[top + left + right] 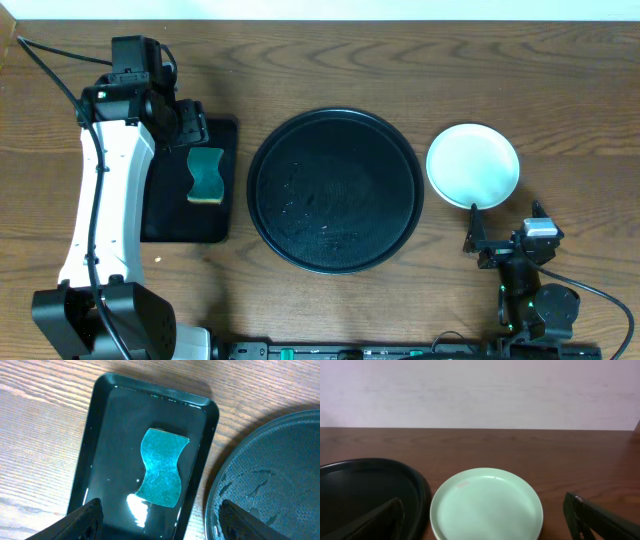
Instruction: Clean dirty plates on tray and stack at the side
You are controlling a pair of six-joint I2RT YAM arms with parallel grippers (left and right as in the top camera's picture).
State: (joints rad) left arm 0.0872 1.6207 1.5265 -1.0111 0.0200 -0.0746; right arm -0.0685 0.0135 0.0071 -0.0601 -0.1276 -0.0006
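- The right tool [482, 510] has its fingers spread wide apart with nothing between them. The pale green plate [486, 505] lies straight ahead of it, flat on the surface [530, 450], centred on the gap between the two fingers and just beyond their tips (no contact that I can see)
- The plate is round, so it has no long axis to line up with. What matters is that its near rim faces the right tool head-on, so a grasp would have to come at that rim from low and straight ahead
- These views do not show whether more plates lie stacked beneath the top one. A faint pinkish mark shows on the far-left part of its face
- The tray [335, 190] sits to the left of the right tool, its rim just beside the plate's rim. It carries no plate, only scattered drops of water
- The left tool [160, 510] is also spread open and empty. It hovers above the sponge [161, 472], which lies ahead of it in the small rectangular tray [95, 450], its long axis running away from the tool in line with the gap between the fingers
- The tray's edge lies off to the right of the left tool and the plate is well beyond that, so the right arm is by far the nearer to the plate
- Judging from the bare tray and the mark still on the plate at its side, the task does not look finished yet
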